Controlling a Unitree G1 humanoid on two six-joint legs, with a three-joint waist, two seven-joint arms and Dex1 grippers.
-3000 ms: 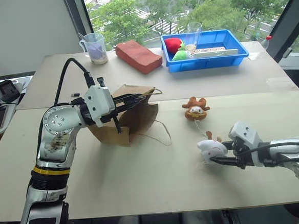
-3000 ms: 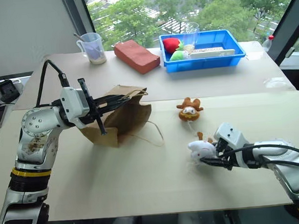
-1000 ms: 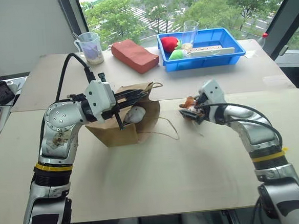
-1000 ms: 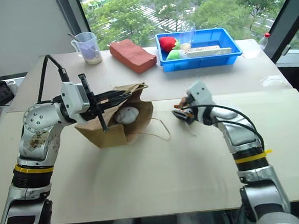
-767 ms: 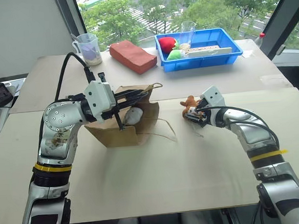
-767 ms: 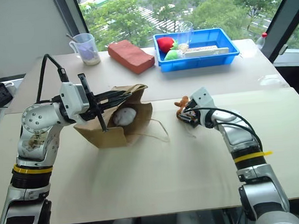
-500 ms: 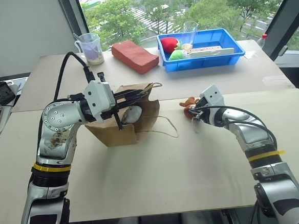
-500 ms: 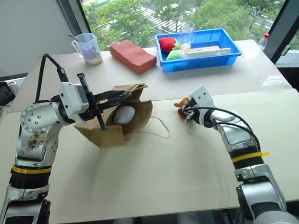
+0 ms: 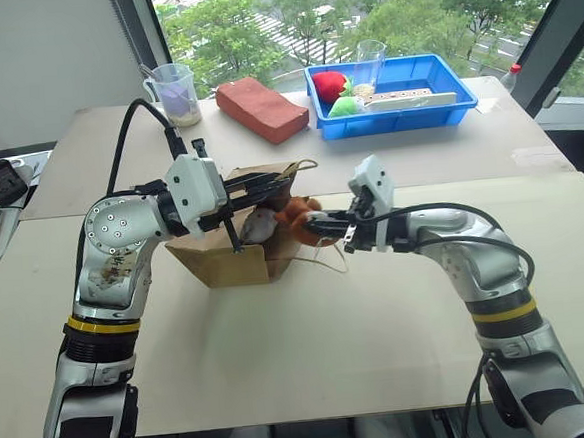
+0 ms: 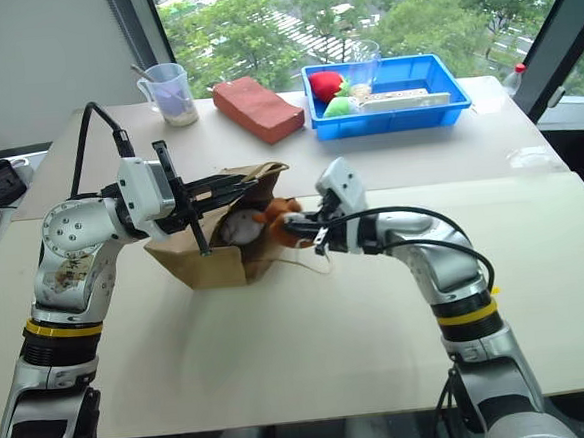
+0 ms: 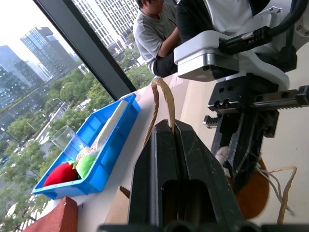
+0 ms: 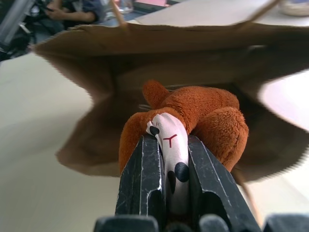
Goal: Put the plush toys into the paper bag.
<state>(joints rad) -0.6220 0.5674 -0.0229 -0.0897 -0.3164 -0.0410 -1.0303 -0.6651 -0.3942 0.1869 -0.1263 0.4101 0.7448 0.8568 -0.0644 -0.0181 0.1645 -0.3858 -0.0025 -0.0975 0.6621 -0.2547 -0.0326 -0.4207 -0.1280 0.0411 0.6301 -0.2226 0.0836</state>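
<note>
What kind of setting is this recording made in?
Probably an upper-floor office or lab used for robot trials: a big window over treetops, a plain worktable with a blue bin, and people seated nearby.

brown toy (image 12: 203, 116), kraft bag (image 10: 210, 260), blue tray (image 9: 435, 109)

White plush toy (image 9: 258, 224): mostly hidden inside the paper bag (image 9: 237, 259), only a pale patch visible at the mouth. Brown plush toy (image 12: 193, 116): face squeezed between right gripper (image 12: 166, 176) fingers, its far side lost in the bag's shadow. Bag's handle where left gripper (image 9: 270, 187) pinches it: covered by the fingers. Contents of the measuring cup (image 9: 175, 92) too small to tell. Person (image 11: 153, 34) in left wrist view cut off by the top edge.
</note>
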